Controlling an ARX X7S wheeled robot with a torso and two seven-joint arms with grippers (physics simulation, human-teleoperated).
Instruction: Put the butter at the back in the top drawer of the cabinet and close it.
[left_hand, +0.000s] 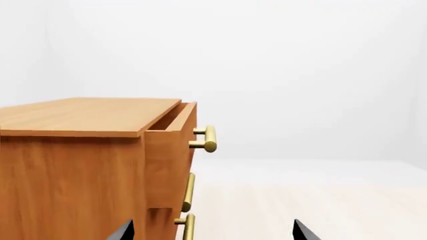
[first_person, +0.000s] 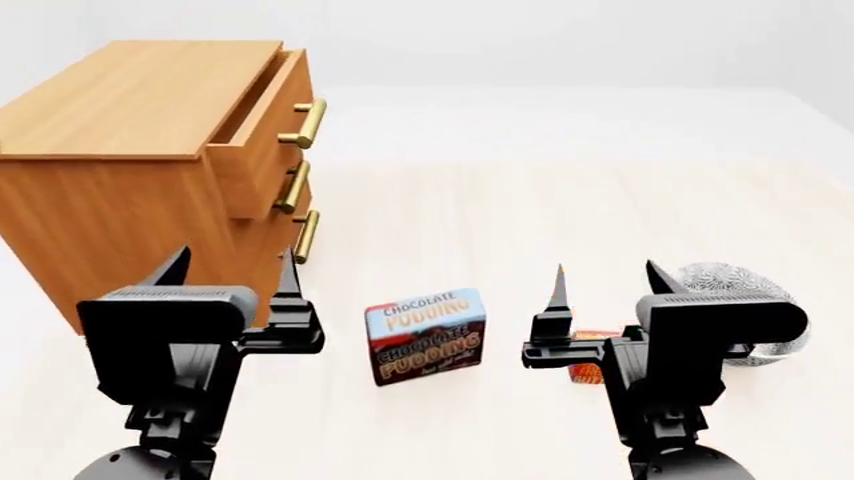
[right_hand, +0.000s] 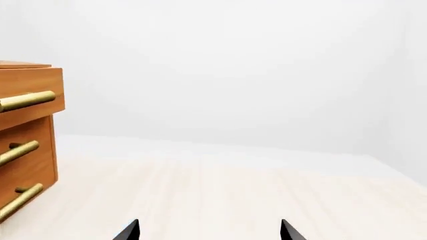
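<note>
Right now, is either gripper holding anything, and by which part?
Nothing is held. The left gripper and right gripper are both open and empty; the butter lies on the floor behind the right one.

Box (first_person: 424, 336) reads "CHOCOLATE PUDDING"; smaller line beneath seems illegible

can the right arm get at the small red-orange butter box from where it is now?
Probably yes. The small red-orange butter box lies just below the open right pincer, half hidden behind the arm; nothing else crowds it. The blue-and-brown chocolate pudding box stands apart.
</note>
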